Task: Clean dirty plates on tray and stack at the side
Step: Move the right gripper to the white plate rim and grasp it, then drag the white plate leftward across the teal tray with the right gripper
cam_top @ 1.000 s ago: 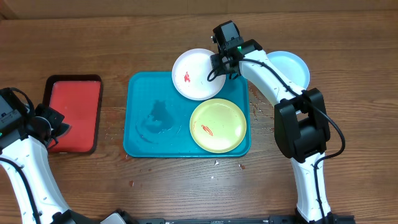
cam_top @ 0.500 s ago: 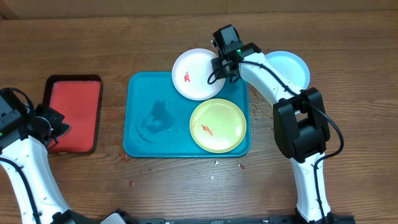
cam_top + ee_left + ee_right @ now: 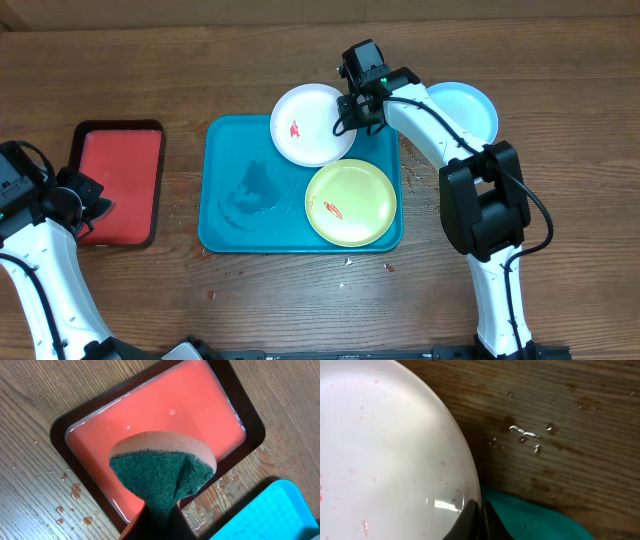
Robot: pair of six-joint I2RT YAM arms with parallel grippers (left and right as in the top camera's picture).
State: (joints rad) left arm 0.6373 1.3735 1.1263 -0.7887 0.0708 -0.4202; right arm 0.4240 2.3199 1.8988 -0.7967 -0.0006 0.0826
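As far as we can tell, one of three is done: the blue plate [image 3: 465, 110] sits off the tray [image 3: 230, 150] on the table, apart from the right gripper [image 3: 352, 103], with no smears visible. The white plate [image 3: 310, 122] has its rim pinched between that gripper's fingers [image 3: 462, 527] (red smear on it, so not cleaned). The yellow-green plate [image 3: 350, 202], near those fingers on the tray, is smeared too. Our left gripper [image 3: 159, 510] is clamped on the sponge [image 3: 160, 477], over the red tray [image 3: 150, 410]. We judge two scrubs plus stacking remain.
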